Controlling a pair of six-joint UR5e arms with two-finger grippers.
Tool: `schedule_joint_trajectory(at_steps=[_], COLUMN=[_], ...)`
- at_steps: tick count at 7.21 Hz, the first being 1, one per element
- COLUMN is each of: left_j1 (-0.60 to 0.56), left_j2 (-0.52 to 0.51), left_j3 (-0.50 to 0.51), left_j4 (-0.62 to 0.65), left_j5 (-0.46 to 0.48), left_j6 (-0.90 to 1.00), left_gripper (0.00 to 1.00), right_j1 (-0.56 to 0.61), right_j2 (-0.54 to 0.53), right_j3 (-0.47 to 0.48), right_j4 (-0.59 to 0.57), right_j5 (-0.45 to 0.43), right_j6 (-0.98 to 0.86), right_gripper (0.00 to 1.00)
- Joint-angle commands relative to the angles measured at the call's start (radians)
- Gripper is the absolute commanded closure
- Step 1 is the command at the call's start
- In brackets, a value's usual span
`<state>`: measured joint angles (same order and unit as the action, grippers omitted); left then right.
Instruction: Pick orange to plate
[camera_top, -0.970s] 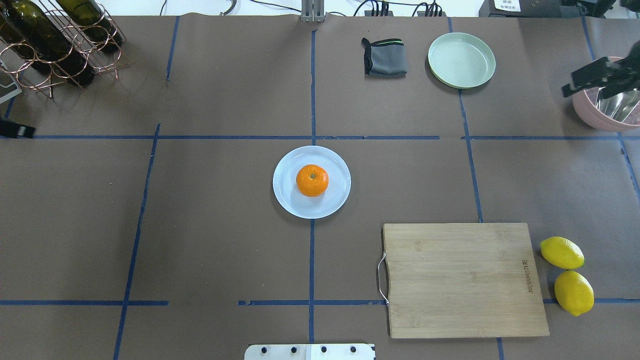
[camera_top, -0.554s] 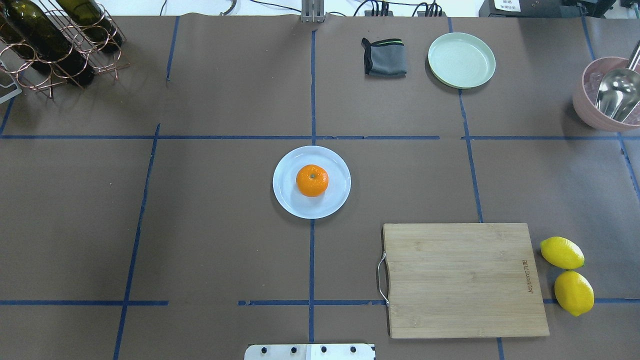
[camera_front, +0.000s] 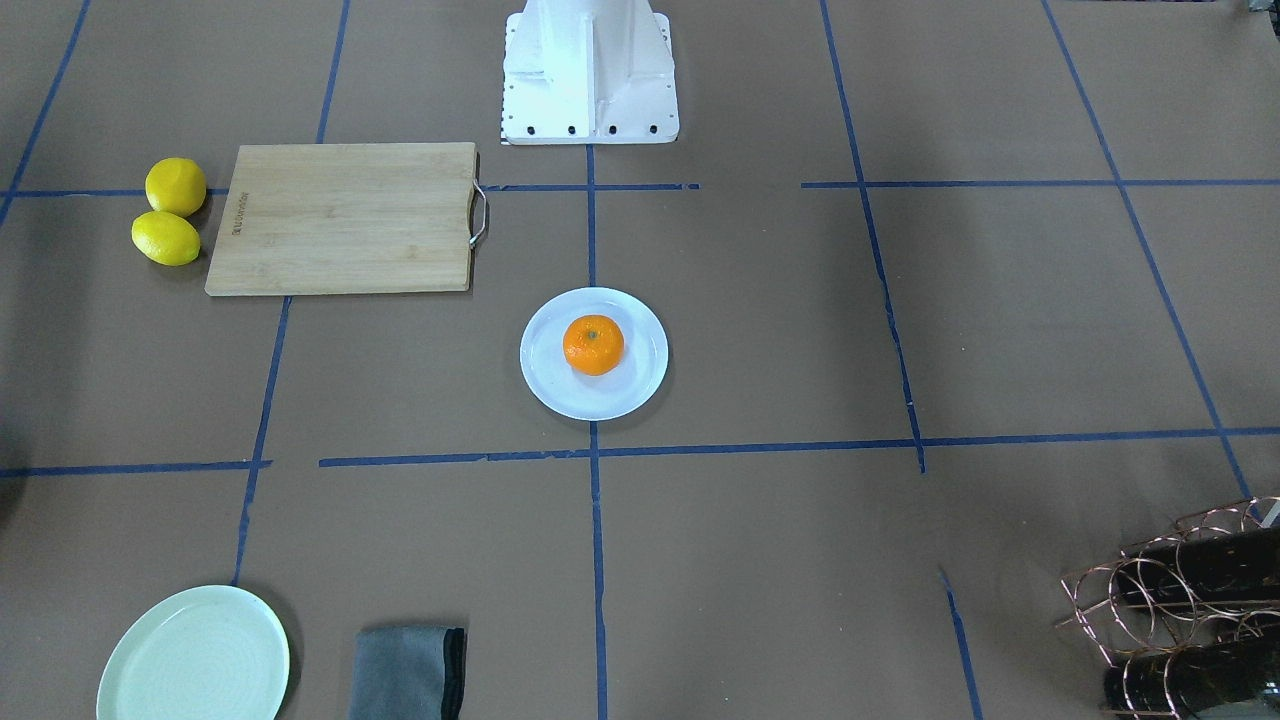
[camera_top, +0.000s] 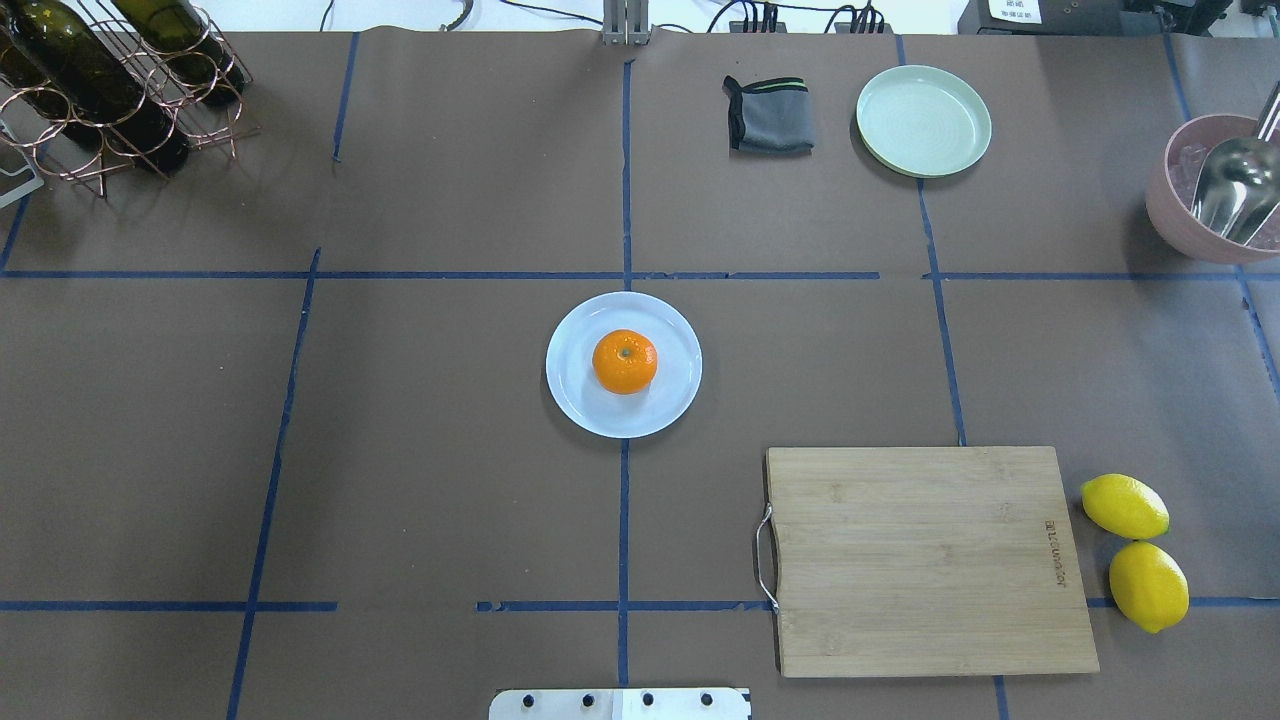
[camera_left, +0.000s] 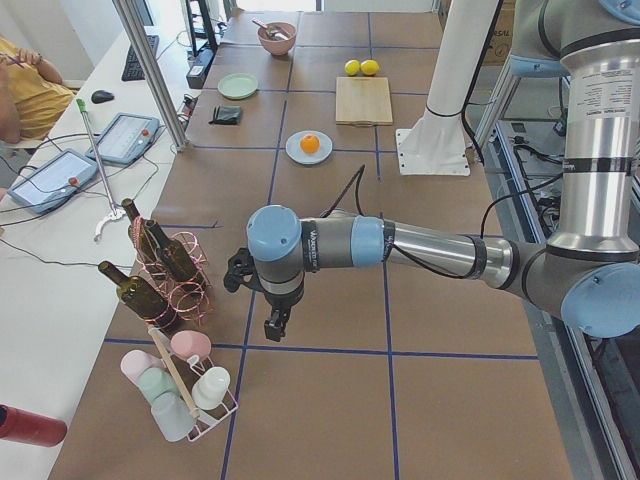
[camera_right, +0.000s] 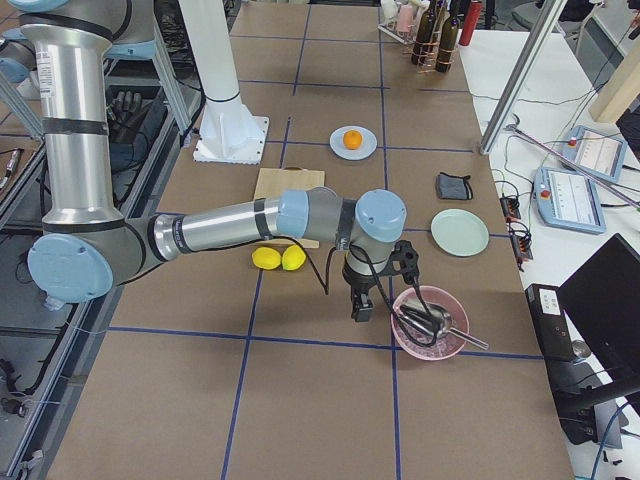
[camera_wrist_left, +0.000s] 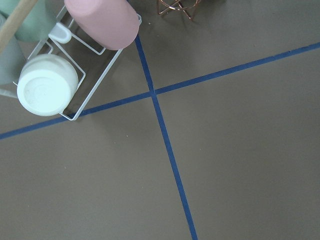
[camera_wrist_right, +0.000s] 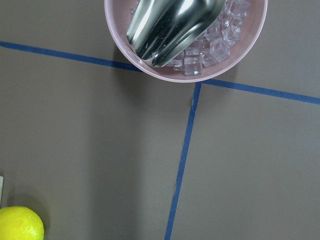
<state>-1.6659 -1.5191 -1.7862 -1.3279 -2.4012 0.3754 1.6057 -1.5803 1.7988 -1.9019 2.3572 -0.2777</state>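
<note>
The rectangular bamboo cutting board with a wire handle (camera_top: 925, 560) lies nearer the robot than the round pale bluish-white plate (camera_top: 575, 400) and to its right. Dark lettering is burned in along the board's right edge, too small to read. Two yellow lemons (camera_top: 1124, 505) sit side by side just past that edge.

The plate rests on the brown paper-covered surface (camera_top: 450, 500), at the crossing of blue tape lines. The small bright-orange fruit (camera_top: 625, 361) sits in its middle, stem dimple up, with nothing touching it.

Beyond the plate and to the right lie a folded grey cloth (camera_top: 770, 115) and an empty pale mint-green plate (camera_top: 923, 120). Farther right, a pink bowl (camera_top: 1170, 225) holds ice cubes (camera_wrist_right: 220, 47) and a shiny metal scoop (camera_top: 1235, 185). Beyond the plate to the left, a copper wire rack (camera_top: 150, 110) holds dark green wine bottles (camera_top: 70, 60). Past that, a white wire rack (camera_wrist_left: 95, 80) carries upturned cups.

Both arms reach well away from the plate. The left pincer (camera_left: 272, 325) points down over tape lines near the cup rack. The right pincer (camera_right: 358, 310) points down just beside the pink bowl. I cannot tell how far either pincer is open; neither is seen holding anything.
</note>
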Motion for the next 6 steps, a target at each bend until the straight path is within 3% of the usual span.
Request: schedule_joint_trajectory(at_steps=[1,6], left_j1=[0.002,0.057], left_j2=[0.016,-0.038], left_j3=[0.013,0.027], left_j4=[-0.011,-0.047], left_j5=[-0.006,0.004], left_j6=[-0.001,-0.001], left_gripper=[0.00,0.00], right_j1=[-0.010,-0.069], right_j2=[-0.041,-0.018], right_j3=[0.013,0.007], right_j4=[0.047,0.090], right_j5=[0.010,-0.010], right_j6=[0.006,0.032], right_gripper=[0.00,0.00])
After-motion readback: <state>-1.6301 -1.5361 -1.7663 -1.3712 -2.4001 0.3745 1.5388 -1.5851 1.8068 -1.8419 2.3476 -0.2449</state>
